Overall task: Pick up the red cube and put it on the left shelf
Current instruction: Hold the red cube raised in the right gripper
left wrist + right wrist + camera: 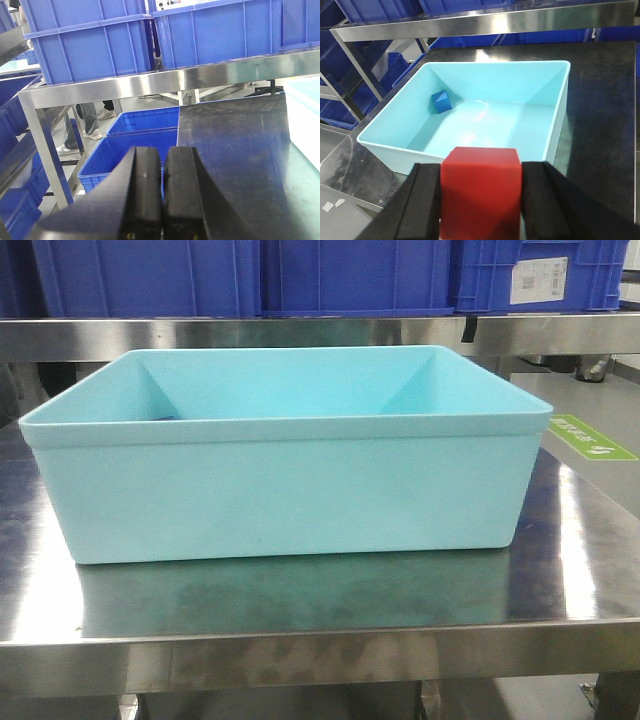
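Note:
My right gripper (481,172) is shut on the red cube (481,195), which fills the gap between its two black fingers. It hangs above the near rim of a light-blue bin (555,130). My left gripper (163,156) is shut with nothing in it, over the left edge of the steel table (235,145). The left shelf (20,160), a slanted steel rack with dark-blue crates, shows at the far left of the left wrist view and at the upper left of the right wrist view (347,65). Neither gripper shows in the front view.
A small blue cube (440,102) lies in the bin's far left corner. The bin (285,490) stands on the steel table (320,640). Behind it a steel ledge (300,332) carries large blue crates (350,275). More blue crates (135,150) sit on the floor left of the table, with people's legs (85,122) beyond.

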`<state>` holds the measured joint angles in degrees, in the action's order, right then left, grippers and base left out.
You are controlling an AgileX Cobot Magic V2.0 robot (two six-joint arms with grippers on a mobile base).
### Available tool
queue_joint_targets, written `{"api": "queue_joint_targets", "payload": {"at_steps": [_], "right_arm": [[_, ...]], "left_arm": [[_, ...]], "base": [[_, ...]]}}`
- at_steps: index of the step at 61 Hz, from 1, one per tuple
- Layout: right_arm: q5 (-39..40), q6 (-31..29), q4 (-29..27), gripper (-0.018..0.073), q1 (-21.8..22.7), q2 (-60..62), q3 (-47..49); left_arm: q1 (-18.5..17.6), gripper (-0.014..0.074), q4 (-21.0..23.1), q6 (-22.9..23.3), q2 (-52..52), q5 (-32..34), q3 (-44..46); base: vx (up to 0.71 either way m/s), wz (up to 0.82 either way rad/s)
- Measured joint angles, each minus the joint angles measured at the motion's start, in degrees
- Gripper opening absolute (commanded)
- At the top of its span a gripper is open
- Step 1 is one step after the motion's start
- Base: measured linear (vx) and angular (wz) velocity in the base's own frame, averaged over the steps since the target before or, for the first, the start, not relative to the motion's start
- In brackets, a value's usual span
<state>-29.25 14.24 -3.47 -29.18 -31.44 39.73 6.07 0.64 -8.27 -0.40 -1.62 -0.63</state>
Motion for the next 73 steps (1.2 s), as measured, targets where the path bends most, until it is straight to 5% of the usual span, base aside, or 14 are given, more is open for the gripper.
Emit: {"api": "queue_joint_targets", "payload": {"at_steps": [73], "right_arm": [[0.0,0.0,-0.1,0.0058,0.0,0.0,0.0]], "left_arm": [[0.0,0.0106,0.0,0.0,0.0,0.0,0.0]], "base": [[0.0,0.01]]}}
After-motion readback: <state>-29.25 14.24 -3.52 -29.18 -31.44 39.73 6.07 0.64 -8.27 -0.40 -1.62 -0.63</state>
